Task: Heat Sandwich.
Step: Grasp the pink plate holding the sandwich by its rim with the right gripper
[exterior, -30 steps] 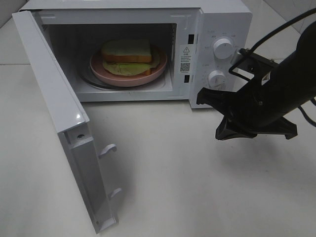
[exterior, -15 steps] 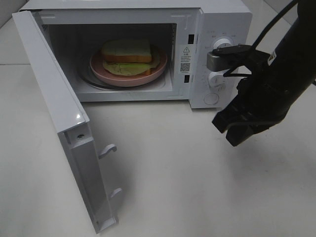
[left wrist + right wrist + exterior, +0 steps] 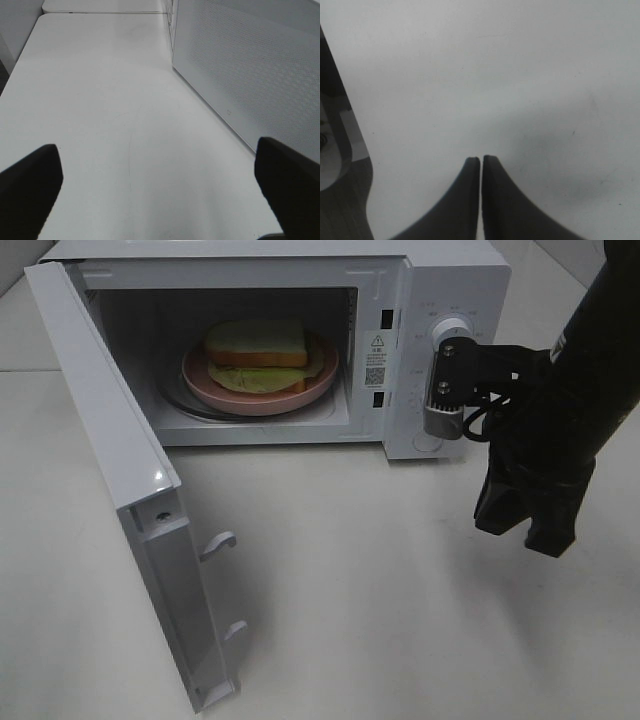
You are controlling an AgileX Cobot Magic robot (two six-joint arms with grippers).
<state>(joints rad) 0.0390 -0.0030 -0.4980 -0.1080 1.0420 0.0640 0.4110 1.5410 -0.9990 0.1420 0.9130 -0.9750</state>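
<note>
White microwave (image 3: 455, 285), door (image 3: 105, 455) swung open. Sandwich (image 3: 256, 343) lies on the pink plate (image 3: 262, 400) inside the cavity. Right gripper (image 3: 528, 525) points down over the table (image 3: 380, 620) near the control knobs, jaws pressed together, empty. Left gripper (image 3: 160, 167) spread wide, empty, beside a perforated white panel (image 3: 250, 75).

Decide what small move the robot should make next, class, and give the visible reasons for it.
Probably begin swinging the microwave door shut. The sandwich already rests on the pink plate inside, yet the door stands wide open. The left gripper is open beside a perforated white panel, apparently that door; the right gripper is shut and empty over the table.
</note>
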